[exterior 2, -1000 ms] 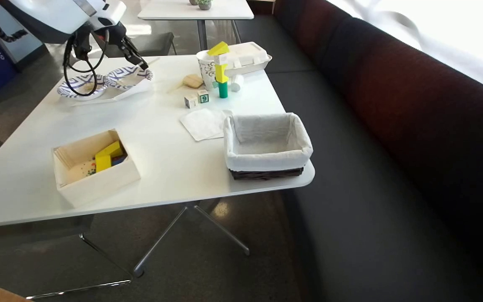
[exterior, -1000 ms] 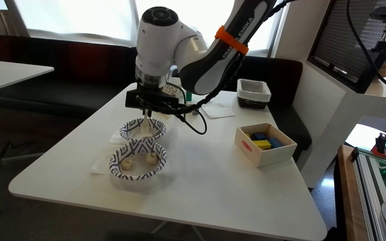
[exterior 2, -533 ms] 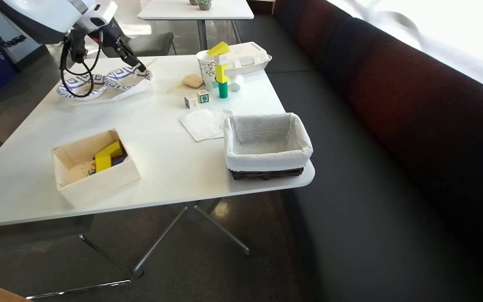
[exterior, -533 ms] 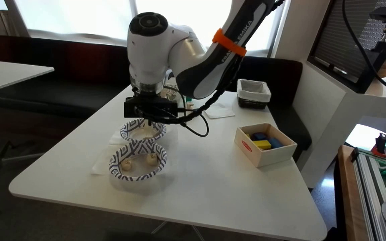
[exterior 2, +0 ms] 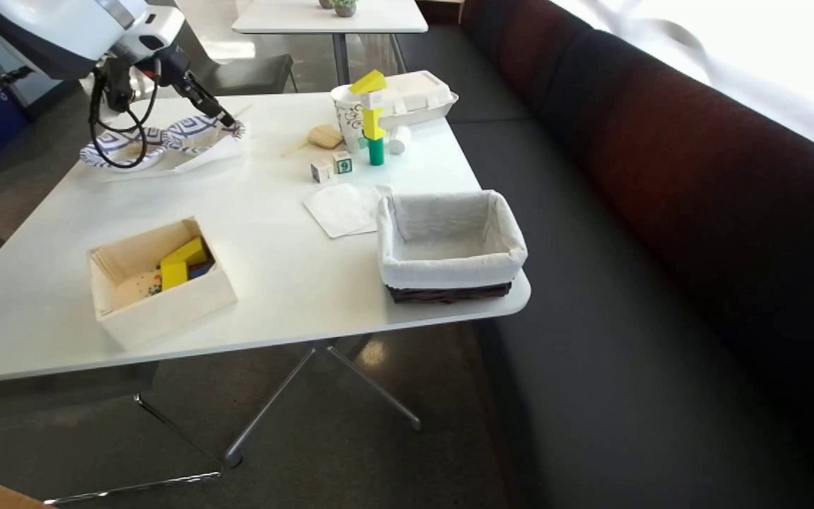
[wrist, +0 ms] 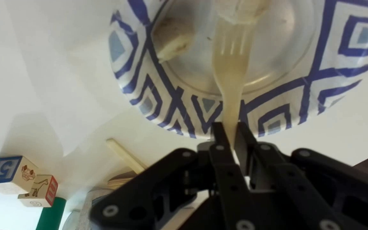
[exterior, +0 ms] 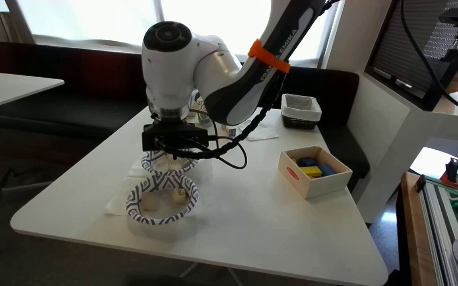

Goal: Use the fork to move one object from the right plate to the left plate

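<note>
Cream-coloured fork (wrist: 230,76): handle clasped by the gripper (wrist: 231,127); tines over the far plate (wrist: 276,111), tips meeting a pale piece (wrist: 241,9) in the wrist view; whether they pierce it, I cannot tell;
Gripper: jaws set tight on the handle, only its thin width between them; it stands across the far plate's rim in that view;
Far plate: blue-and-white pattern; a second pale piece (wrist: 174,36) lies near its wall, apart from the fork;
Near plate (exterior: 161,183): same pattern, just beside the far plate in both exterior views; in an exterior view two pale lumps (exterior: 179,196) lie inside, apart from each other;
Paper (exterior: 115,205): white, showing beneath both plates;
Wooden box (exterior: 328,186): on the white table (exterior: 245,222), yellow and blue blocks (exterior: 311,171) inside;
Block stack (exterior 2: 374,126): yellow and white pieces over a green base, upright by a patterned cup (exterior 2: 345,113); a lidded container (exterior 2: 417,95) near both;
Letter cubes (exterior 2: 322,172): two, just beside each other;
Lined basket (exterior 2: 449,274): near the table's corner, a white napkin (exterior 2: 336,211) at its side.
</note>
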Controlling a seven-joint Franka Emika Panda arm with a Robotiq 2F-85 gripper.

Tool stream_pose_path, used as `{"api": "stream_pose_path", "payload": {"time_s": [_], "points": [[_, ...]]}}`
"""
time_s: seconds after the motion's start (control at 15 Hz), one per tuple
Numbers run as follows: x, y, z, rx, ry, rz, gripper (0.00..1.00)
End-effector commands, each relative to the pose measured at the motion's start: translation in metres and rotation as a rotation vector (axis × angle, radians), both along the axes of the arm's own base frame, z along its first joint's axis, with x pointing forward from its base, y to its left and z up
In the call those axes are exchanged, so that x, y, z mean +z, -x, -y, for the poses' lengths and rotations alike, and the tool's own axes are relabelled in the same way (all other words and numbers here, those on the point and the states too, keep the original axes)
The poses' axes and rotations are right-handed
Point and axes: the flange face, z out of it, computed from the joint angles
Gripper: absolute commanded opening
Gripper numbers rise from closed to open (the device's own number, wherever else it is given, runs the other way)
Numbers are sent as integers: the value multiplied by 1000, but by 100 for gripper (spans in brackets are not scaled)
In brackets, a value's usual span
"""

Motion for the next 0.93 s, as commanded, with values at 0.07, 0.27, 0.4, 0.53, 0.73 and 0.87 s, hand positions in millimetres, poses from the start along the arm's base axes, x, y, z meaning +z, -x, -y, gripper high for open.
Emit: {"api": "stream_pose_path", "payload": {"time_s": [0.07, 0.27, 0.4, 0.53, 0.73, 0.87], "points": [[-10, 4, -8, 31, 3, -28, 3], [-13, 5, -6, 40, -6, -38, 3], [-14, 5, -4, 47, -26, -43, 3], [-13, 4, -1, 47, -44, -43, 3], [-8, 1, 5, 43, -83, -30, 3], [-5, 0, 10, 40, -113, -20, 3]]}}
